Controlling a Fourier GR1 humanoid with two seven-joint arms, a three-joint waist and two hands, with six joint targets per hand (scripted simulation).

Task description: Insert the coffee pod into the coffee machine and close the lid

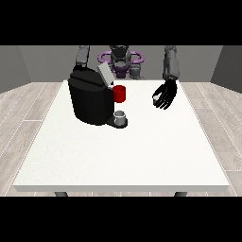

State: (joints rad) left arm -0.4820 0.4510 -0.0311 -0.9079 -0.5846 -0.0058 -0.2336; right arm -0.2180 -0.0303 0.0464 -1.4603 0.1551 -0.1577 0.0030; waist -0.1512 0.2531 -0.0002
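The black coffee machine stands on the left half of the table, its grey lid tilted up and open. A small grey cup sits on the machine's base at the front. The machine's red pod holder shows right below its open lid. The hand at the view's right hangs above the table to the right of the machine, fingers pointing down. A small pale coffee pod is pinched at its thumb side. The arm at the view's left runs down behind the machine, which hides its hand.
The white table stretches wide towards the camera in front of the machine. The robot's torso stands behind the far edge. Grey plank floor surrounds the table.
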